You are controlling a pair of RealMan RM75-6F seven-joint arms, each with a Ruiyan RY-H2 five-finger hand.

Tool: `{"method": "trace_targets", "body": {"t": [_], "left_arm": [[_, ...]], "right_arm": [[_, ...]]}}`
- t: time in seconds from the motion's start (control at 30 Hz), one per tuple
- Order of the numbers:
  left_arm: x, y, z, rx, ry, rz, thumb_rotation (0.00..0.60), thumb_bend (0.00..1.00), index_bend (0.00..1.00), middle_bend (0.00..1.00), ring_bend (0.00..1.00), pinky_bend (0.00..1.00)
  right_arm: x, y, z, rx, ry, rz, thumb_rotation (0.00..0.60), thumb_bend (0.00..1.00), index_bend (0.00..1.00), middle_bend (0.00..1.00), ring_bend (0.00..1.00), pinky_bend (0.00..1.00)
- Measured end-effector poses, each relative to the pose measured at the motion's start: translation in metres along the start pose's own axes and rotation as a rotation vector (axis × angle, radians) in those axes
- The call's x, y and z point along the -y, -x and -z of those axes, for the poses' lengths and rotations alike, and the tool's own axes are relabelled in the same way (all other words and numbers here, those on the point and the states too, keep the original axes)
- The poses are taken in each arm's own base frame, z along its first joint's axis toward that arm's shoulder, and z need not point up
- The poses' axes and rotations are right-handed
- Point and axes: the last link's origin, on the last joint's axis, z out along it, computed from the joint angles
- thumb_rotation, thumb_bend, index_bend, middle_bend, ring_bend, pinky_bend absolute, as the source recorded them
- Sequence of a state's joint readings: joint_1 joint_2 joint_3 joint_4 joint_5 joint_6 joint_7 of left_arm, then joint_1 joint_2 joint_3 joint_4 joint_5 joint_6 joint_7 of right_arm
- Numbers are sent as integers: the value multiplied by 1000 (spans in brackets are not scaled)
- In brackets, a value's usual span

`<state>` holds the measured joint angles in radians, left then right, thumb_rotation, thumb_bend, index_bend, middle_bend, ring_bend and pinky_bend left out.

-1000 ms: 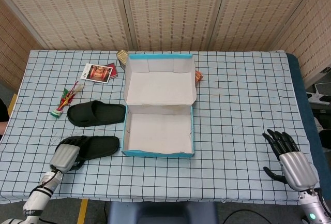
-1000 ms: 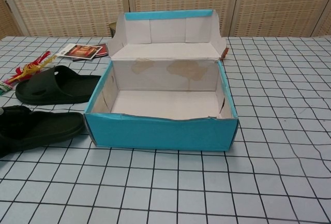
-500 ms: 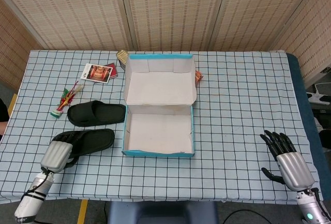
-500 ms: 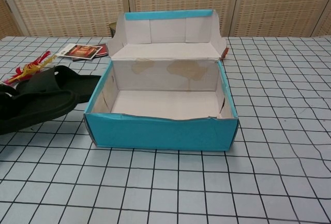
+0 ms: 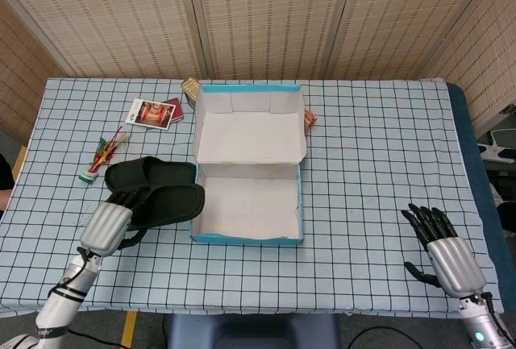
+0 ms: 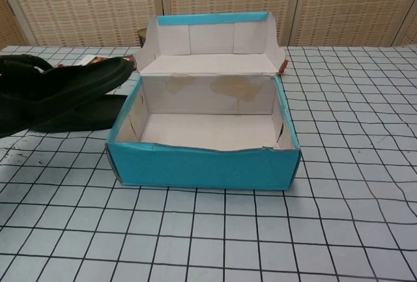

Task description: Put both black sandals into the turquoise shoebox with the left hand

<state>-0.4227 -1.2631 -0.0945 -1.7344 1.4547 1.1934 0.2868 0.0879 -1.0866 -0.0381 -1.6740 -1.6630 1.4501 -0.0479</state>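
Observation:
My left hand (image 5: 109,226) grips one black sandal (image 5: 165,201) by its toe end and holds it lifted off the table, its heel reaching the left wall of the turquoise shoebox (image 5: 246,238). In the chest view the lifted sandal (image 6: 62,86) hangs left of the shoebox (image 6: 202,165), above the second sandal (image 6: 85,114). The second black sandal (image 5: 145,170) lies flat on the table just behind the lifted one. The shoebox is open, its lid folded back, and its white inside is bare. My right hand (image 5: 446,252) rests open near the table's front right edge.
A red and green toy (image 5: 103,155) lies left of the sandals. A small booklet (image 5: 153,113) and a tin (image 5: 192,89) sit at the back left of the checked tablecloth (image 5: 379,155). A small orange item (image 5: 310,118) is beside the lid's right edge.
My left hand has lifted the near sandal off the table and carried it up and to the right toward the shoebox. The right hand has barely shifted.

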Motion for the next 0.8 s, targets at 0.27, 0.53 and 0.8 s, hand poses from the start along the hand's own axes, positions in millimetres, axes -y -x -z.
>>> {"method": "trace_targets", "body": {"t": [0.27, 0.53, 0.8], "left_arm": [[-58, -27, -49, -8, 151, -38, 600, 560, 375, 444, 478, 397], [-97, -34, -86, 16, 208, -22, 600, 556, 373, 441, 475, 393], [-135, -26, -129, 74, 249, -32, 600, 555, 371, 439, 474, 394]], "right_arm": [[-5, -1, -4, 2, 25, -7, 600, 126, 0, 0, 0, 0], [-12, 0, -11, 17, 57, -20, 600, 126, 0, 0, 0, 0], [-17, -1, -15, 22, 75, -29, 600, 126, 0, 0, 0, 0]]}}
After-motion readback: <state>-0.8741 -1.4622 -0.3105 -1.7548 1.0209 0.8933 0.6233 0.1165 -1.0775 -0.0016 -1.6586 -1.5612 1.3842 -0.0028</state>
